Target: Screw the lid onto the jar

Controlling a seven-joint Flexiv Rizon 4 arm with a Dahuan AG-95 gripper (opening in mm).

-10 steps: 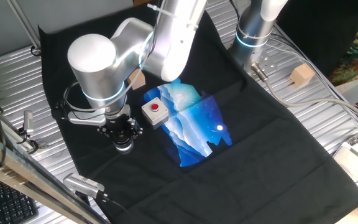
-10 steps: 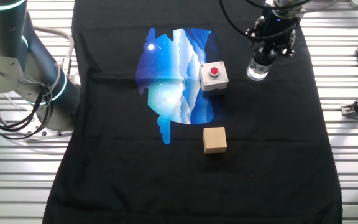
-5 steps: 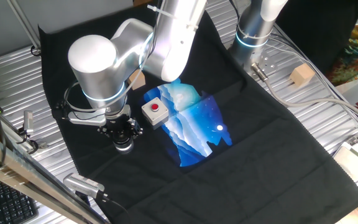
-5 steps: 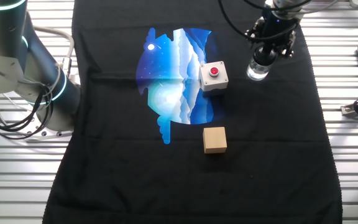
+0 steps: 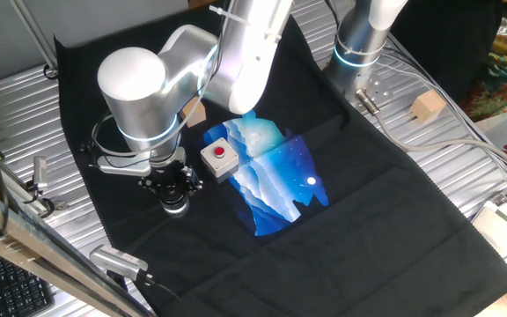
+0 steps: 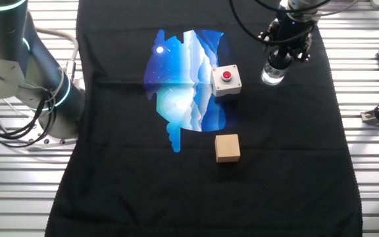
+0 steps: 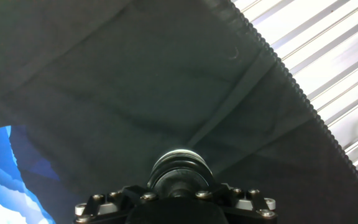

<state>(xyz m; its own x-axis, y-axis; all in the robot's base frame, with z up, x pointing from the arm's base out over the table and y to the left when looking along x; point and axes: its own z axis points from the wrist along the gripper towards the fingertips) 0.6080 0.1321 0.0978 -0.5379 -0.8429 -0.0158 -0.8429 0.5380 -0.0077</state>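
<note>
The clear jar (image 5: 176,207) stands upright on the black cloth, left of the red-button box; in the other fixed view it (image 6: 272,76) is right of that box. My gripper (image 5: 171,188) points straight down onto the jar's top (image 6: 281,58). In the hand view the round black lid (image 7: 180,169) sits between the fingers, and my gripper (image 7: 180,186) is open. The lid rests on the jar's mouth. The jar body is hidden under the lid in the hand view.
A white box with a red button (image 5: 220,159) (image 6: 226,80) stands close beside the jar. A tan wooden cube (image 6: 227,147) lies nearer the cloth's middle. A second arm's base (image 6: 18,59) stands at the cloth's edge. The cloth ends at ribbed metal (image 7: 328,74).
The hand has turned very slightly over the jar. The jar, the box and the cube have not moved.
</note>
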